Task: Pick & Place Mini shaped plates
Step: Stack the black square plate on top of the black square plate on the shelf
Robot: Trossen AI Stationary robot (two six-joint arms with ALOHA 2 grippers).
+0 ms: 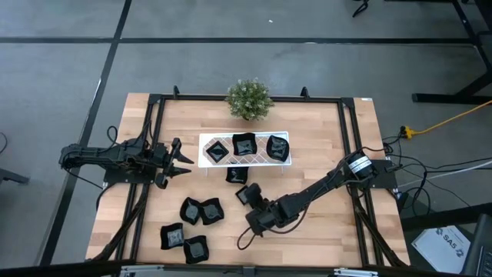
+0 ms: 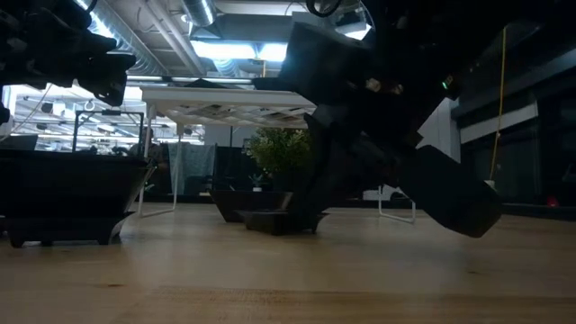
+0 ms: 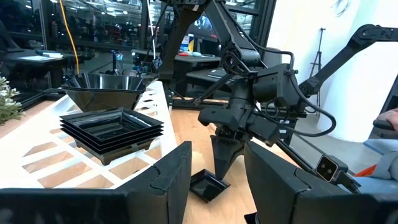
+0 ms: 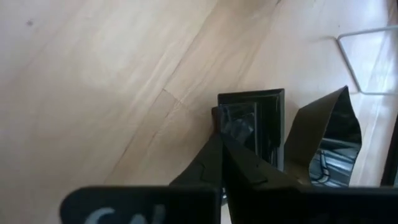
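The mini plate (image 4: 252,127) lies on the table (image 1: 323,223) just short of the white tray (image 1: 204,141). Your right gripper (image 1: 252,198) has its fingers pinched together on the plate's rim, evidently to lift it trayward. Your left gripper (image 1: 183,159) waits beside the tray, fingers apart.

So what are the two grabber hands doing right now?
Left gripper: open, holding nothing.
Right gripper: shut on a mini plate.

mini shaped plates (image 1: 200,210): black glossy | 3 in tray, rest loose on table
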